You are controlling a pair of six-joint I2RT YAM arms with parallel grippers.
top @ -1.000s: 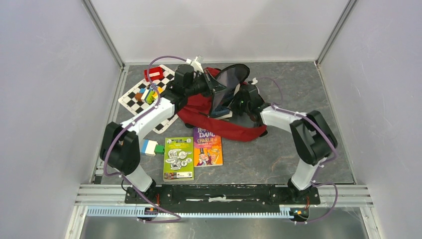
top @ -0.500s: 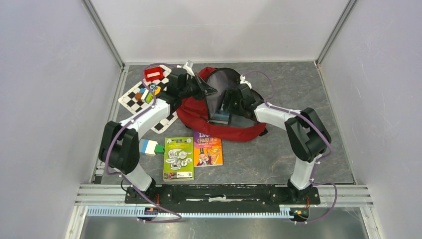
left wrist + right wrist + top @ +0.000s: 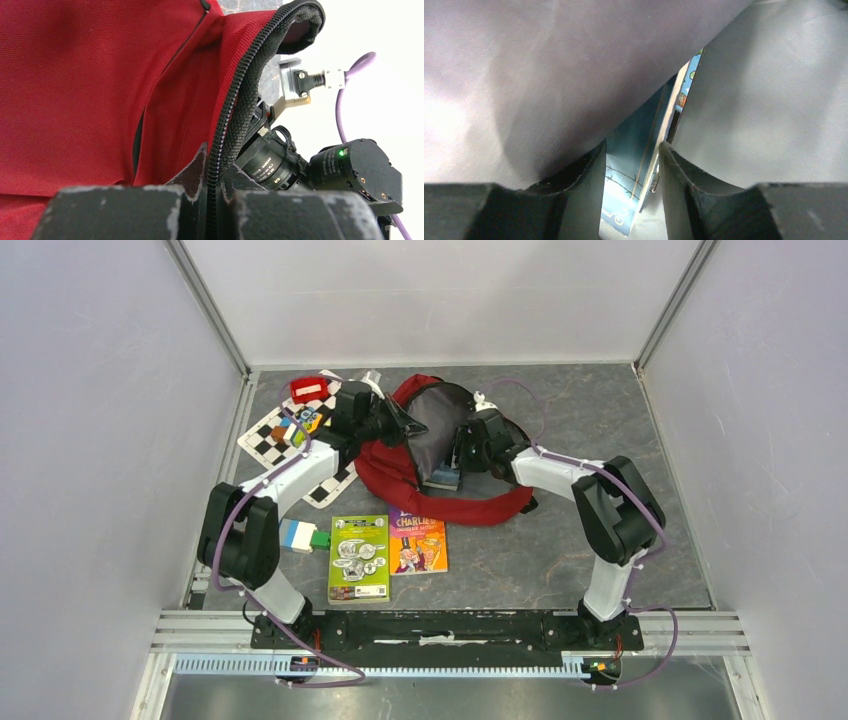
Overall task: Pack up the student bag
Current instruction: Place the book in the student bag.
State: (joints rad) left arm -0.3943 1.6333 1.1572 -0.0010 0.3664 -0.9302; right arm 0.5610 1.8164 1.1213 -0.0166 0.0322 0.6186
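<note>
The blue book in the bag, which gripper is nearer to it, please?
Right. The right gripper flanks the blue book inside the bag; the left gripper pinches its rim.

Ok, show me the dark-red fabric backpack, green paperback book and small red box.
dark-red fabric backpack [image 3: 393, 473]: top view, near red fabric.
green paperback book [image 3: 359, 558]: top view, cover centre.
small red box [image 3: 311, 389]: top view, lid.

one bag, three books, one checkerboard, one red box

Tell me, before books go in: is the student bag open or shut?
Open: student bag gapes, grey lining showing, left end effector pinching its zipper edge.
</note>
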